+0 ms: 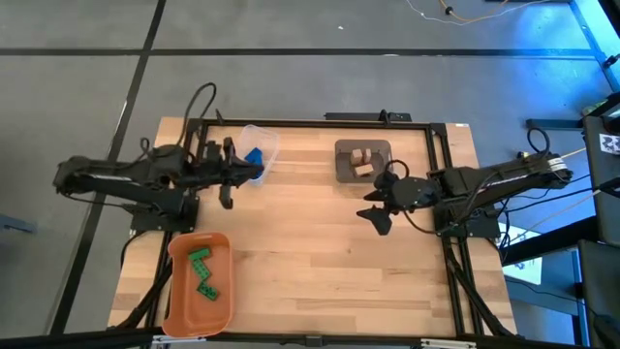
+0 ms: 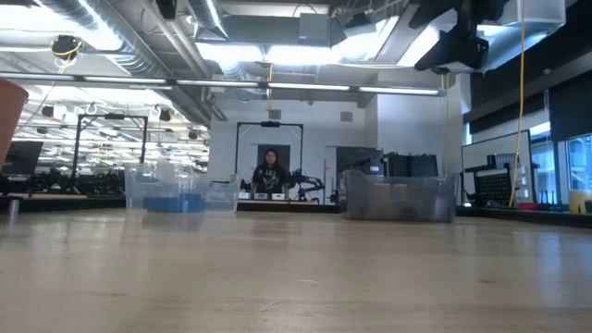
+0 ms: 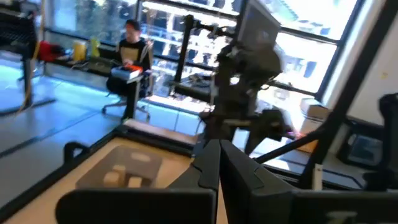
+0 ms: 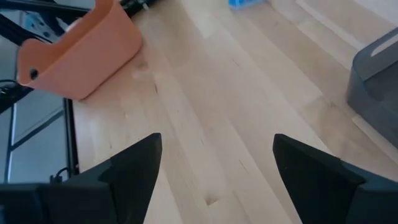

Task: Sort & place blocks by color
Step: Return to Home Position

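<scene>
Left claw [image 1: 254, 174] seemingly beside blue blocks [image 1: 255, 156]

Green blocks [image 1: 203, 274] lie scattered in orange tray [image 1: 179, 301]; blue blocks [image 1: 255, 156] in clear tub [image 1: 268, 136]; tan blocks [image 1: 361, 162] in grey bin [image 1: 341, 167], all sep. by colour.

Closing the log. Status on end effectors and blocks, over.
Left end effector shut, by clear tub; right end effector open, empty. Green blocks in orange bin, blue blocks in tub, tan blocks in grey bin. Nothing obstructing.
</scene>
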You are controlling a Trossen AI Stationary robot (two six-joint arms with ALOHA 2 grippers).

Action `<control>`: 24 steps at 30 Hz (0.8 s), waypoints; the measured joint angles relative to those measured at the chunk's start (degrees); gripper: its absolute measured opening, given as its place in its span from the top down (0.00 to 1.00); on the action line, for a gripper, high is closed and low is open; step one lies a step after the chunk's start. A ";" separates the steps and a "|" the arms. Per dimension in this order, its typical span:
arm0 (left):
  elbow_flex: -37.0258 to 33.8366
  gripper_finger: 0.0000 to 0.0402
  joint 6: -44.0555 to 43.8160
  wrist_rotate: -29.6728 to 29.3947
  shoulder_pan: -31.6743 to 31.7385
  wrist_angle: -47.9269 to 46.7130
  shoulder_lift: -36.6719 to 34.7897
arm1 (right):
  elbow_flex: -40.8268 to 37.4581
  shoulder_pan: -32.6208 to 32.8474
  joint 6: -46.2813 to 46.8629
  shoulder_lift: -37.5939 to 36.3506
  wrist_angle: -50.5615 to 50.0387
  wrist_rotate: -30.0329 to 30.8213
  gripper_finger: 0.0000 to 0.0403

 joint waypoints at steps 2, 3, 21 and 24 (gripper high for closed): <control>-1.40 1.00 -1.25 0.02 1.49 0.31 -0.04 | 0.00 0.00 -0.23 -1.10 -0.04 0.00 0.24; -2.02 1.00 -1.85 0.10 2.22 0.42 -0.14 | 0.00 0.00 -0.39 -1.61 -0.05 0.00 0.24; -23.36 1.00 -12.72 8.05 11.39 18.04 -6.03 | 0.02 0.00 3.05 -4.42 0.18 0.02 0.24; -25.74 1.00 -14.26 8.84 10.48 18.27 -10.54 | 0.02 0.00 4.63 -4.42 0.12 0.03 0.24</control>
